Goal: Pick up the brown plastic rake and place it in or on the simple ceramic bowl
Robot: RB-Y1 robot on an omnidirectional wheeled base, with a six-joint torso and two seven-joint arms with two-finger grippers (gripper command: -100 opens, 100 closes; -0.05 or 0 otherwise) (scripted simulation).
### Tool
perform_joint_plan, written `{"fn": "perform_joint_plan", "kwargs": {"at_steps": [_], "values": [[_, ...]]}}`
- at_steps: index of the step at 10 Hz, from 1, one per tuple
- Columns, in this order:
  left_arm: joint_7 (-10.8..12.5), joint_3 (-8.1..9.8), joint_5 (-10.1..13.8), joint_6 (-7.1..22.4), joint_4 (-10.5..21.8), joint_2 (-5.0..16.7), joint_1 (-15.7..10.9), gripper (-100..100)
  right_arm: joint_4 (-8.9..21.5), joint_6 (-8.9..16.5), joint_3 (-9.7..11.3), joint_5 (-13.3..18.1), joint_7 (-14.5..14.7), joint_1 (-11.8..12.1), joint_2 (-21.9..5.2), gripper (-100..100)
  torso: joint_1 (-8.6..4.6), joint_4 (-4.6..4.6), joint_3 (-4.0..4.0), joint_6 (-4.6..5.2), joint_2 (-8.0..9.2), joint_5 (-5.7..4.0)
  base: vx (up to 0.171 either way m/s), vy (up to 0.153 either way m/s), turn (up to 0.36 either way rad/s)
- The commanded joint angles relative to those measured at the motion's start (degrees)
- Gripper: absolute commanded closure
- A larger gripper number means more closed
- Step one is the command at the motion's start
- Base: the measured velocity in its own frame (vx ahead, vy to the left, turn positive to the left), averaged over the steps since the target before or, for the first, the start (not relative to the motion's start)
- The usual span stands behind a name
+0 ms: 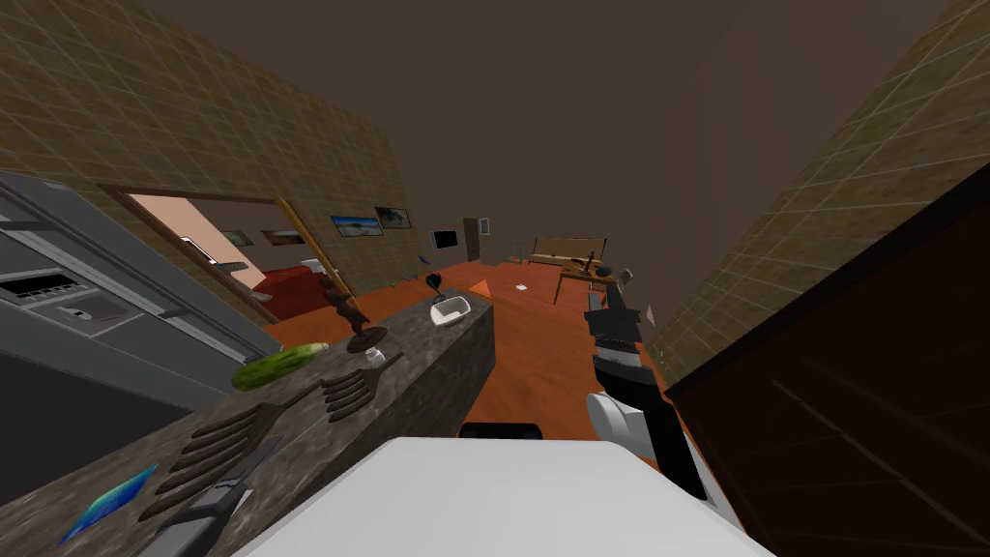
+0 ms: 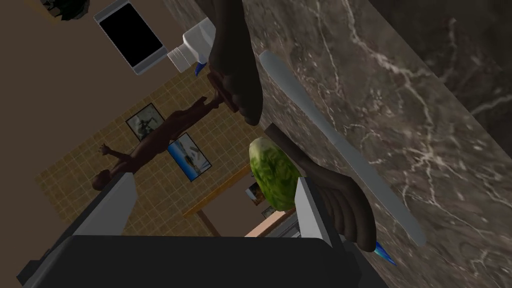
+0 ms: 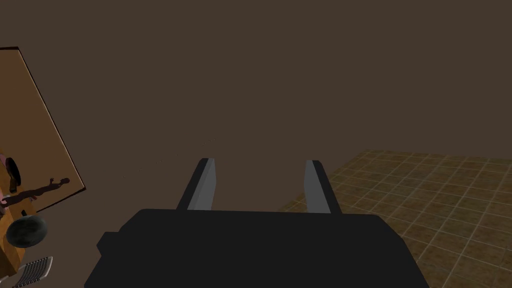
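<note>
Beside left end effector (image 2: 214, 181), brown rake (image 2: 347, 207)

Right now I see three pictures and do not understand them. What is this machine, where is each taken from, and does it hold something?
It is a simulated two-armed robot. The wide picture comes from its head camera, looking down at a dark marbled counter. On it lie a brown rake, a second rake beyond it, a green cucumber, a dark figurine and, at the far end, a white bowl. The other two come from wrist cameras. The left gripper is close to the brown rake's head, jaws open, so nothing is held. The right gripper is away from the counter, jaws open too.
</note>
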Motion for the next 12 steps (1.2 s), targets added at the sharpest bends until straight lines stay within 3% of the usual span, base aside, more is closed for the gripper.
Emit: {"fn": "perform_joint_plan", "kwargs": {"at_steps": [1,2,9,11,12], "values": [[0.29,0.27,2.11,2.45,0.36,0.82,1.79,-100,0.0,0.0,0.0,0.0,0.0,0.0,0.0,0,0.0,0.0,0.0,0.0,0.0,0.0,0.1,0.04,-0.292],[0.29,0.27,2.11,2.45,0.36,0.82,1.79,-100,0.0,0.0,0.0,0.0,0.0,-0.01,0.0,0,0.02,0.01,0.02,0.02,0.05,0.0,0.061,0.039,-0.083],[1.52,-0.52,9.74,9.77,3.4,3.66,6.21,-100,0.0,0.0,0.0,0.0,0.0,0.0,0.0,0,-0.01,0.02,0.06,-0.02,0.11,0.0,0.085,0.051,-0.202],[1.56,-0.66,9.73,9.15,3.66,3.74,6.44,-100,0.0,0.0,-0.01,0.0,0.0,0.0,0.0,0,-0.04,0.02,0.05,-0.04,0.09,0.0,0.058,0.034,-0.071],[1.62,-0.63,9.82,9.34,3.65,3.78,6.46,0,0.0,0.0,0.0,0.0,0.0,0.0,0.0,0,-0.15,0.05,0.13,-0.06,0.23,-0.03,0.007,0.005,0.001]]}}
